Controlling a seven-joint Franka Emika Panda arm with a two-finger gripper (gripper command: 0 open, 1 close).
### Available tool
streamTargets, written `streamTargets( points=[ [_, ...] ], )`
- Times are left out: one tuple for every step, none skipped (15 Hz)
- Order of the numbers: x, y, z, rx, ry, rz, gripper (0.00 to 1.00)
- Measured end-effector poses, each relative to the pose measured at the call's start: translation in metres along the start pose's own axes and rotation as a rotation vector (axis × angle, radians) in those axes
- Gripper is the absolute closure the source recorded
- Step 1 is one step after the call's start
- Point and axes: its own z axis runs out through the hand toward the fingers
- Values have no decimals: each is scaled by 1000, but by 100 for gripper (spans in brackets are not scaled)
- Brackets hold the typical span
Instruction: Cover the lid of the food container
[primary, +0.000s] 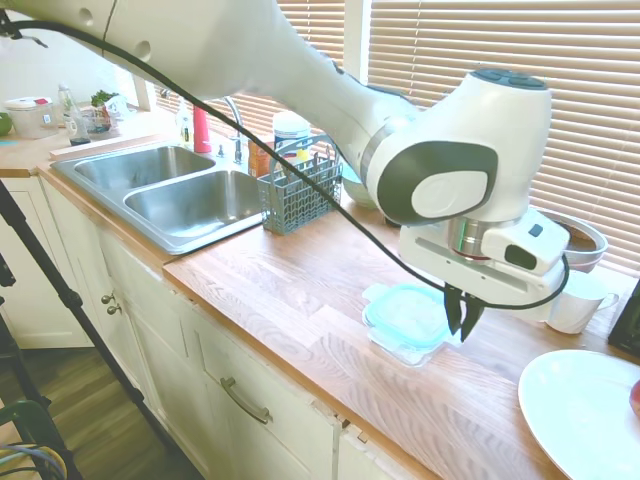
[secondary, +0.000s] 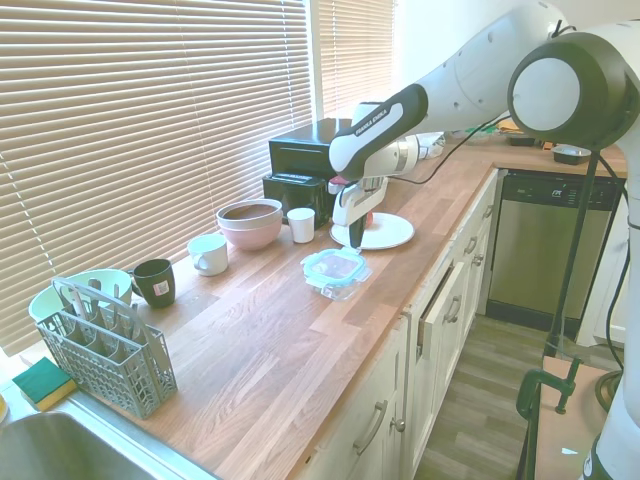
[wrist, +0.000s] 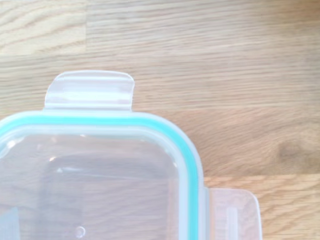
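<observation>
Kitchen, wooden surface: lid sits on food container beside white plate. My jaws look closed, empty, at lid's edge. Light, stiff, slick plastic; I'd press the tabs.

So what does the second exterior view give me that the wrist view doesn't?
Only the second exterior: the tool, fingers together, beside the lid, plus the white plate and pink bowl. Only the wrist: a snap tab sticking out flat, close up. Both: the teal-rimmed lid on the wooden counter.
</observation>
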Motion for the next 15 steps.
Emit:
streamTargets(
  points=[
    [0,0,3,2,-5,0,100],
    [0,0,5,3,-8,-1,100],
    [0,0,7,4,-9,-2,100],
    [0,0,7,5,-9,-4,100],
    [-1,0,8,4,-10,-4,100],
    [-1,0,9,4,-10,-5,100],
    [-2,0,10,5,-7,-6,100],
    [-3,-1,12,5,-6,-7,100],
    [-4,-1,13,4,-8,-7,100],
    [-5,0,15,4,-11,-7,100],
    [-5,1,15,5,-12,-3,100],
    [-4,3,15,8,-12,5,100],
    [-3,7,14,11,-12,14,100],
    [-1,12,12,13,-9,22,100],
    [1,17,10,16,-5,27,100]
  ],
)
